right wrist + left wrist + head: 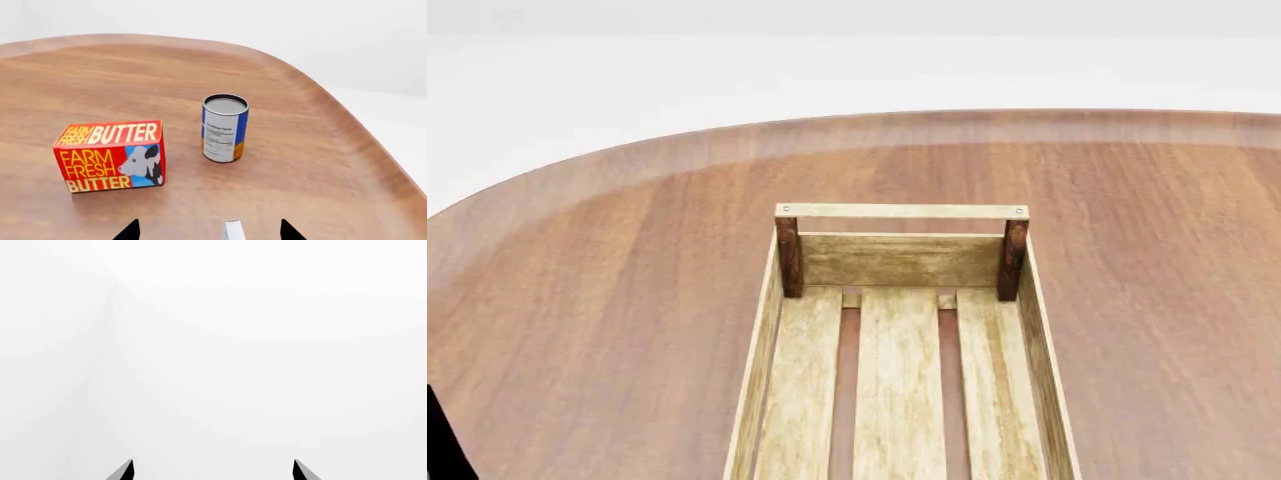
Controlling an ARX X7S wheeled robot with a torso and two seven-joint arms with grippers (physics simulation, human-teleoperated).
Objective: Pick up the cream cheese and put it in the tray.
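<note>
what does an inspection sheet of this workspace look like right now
surface: brown wooden table with a rounded edge.
job's things: tray lies on the table, nothing in the part shown; a white sliver between the right fingertips may be the cream cheese, too cropped to confirm.
clutter: butter box and can stand upright, apart from each other.
grippers: left gripper open over blank white; right gripper open above the table.
cables: nothing seen.
surroundings: plain white.
</note>
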